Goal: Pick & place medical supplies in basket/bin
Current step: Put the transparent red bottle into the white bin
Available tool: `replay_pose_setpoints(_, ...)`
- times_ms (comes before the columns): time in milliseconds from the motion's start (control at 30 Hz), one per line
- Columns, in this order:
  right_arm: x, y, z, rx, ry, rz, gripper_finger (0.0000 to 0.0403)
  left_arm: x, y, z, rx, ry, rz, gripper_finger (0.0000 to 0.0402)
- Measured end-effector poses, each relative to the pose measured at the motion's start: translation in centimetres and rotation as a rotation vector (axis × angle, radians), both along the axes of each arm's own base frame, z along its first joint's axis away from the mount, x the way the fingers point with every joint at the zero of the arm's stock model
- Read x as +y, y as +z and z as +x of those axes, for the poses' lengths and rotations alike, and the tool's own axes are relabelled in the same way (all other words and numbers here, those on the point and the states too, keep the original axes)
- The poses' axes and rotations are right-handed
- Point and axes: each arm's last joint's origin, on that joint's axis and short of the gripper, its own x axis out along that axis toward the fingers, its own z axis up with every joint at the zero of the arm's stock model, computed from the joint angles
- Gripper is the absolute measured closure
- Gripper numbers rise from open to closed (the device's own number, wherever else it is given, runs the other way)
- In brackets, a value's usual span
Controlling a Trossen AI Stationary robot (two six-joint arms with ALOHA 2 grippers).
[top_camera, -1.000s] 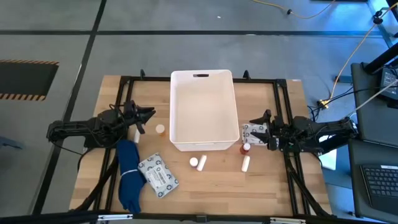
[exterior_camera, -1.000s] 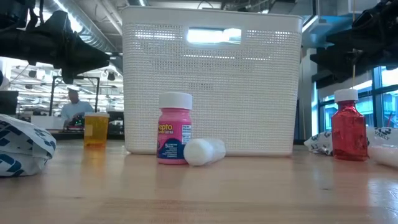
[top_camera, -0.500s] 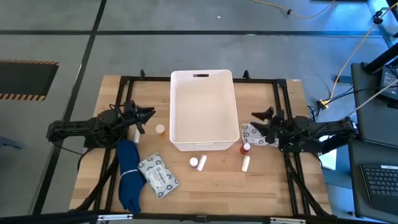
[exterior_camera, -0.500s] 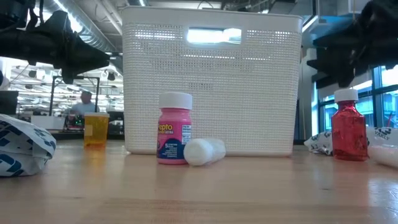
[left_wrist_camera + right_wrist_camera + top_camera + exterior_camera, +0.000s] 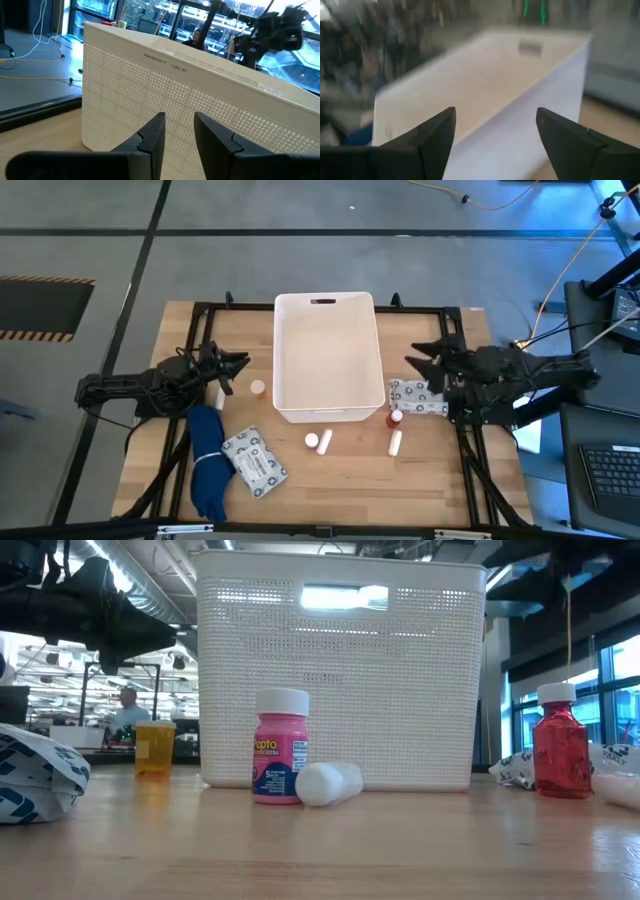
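White basket (image 5: 328,416) rim clear | right gripper (image 5: 420,367) jaws released beside it | left jaws: part open, empty

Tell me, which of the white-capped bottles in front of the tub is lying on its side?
The plain white bottle lies on its side; the pink bottle beside it and the red bottle stand upright.

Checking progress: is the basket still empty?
Empty. The high view shows only bare white floor inside the basket; the red bottle stands outside it.
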Motion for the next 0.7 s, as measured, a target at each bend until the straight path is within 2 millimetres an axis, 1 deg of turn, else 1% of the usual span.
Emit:
replay_pose_setpoints(100, 0.9, 1.9, 2.0, 0.228, 0.131, 0.131, 0.0139, 0.1, 0.0, 0.0, -0.001, 0.025, -0.001, 0.0304)
replay_pose_setpoints(200, 2.3, 2.9, 4.0, 0.452, 0.263, 0.225, 0.0145, 0.1, 0.0, 0.0, -0.001, 0.028, 0.000, 0.0304)
replay_pose_setpoints(333, 4.3, 3.1, 6.1, 0.748, 0.389, 0.236, 0.0152, 0.1, 0.0, 0.0, -0.001, 0.029, 0.000, 0.0304)
replay_pose_setpoints(400, 5.4, 3.1, 6.9, 0.839, 0.434, 0.190, 0.0156, 0.1, 0.0, 0.0, 0.000, 0.029, -0.001, 0.0304)
replay_pose_setpoints(533, 7.8, 1.9, 8.6, 0.939, 0.566, 0.039, 0.0163, 0.1, 0.0, 0.0, -0.001, 0.029, -0.001, 0.0304)
replay_pose_setpoints(633, 9.1, 0.6, 9.4, 1.009, 0.603, -0.011, 0.0166, 0.1, 0.0, 0.0, -0.001, 0.029, -0.001, 0.0304)
replay_pose_setpoints(700, 9.5, -0.6, 9.5, 1.054, 0.578, -0.029, 0.0167, 0.1, 0.0, 0.0, -0.001, 0.029, -0.001, 0.0304)
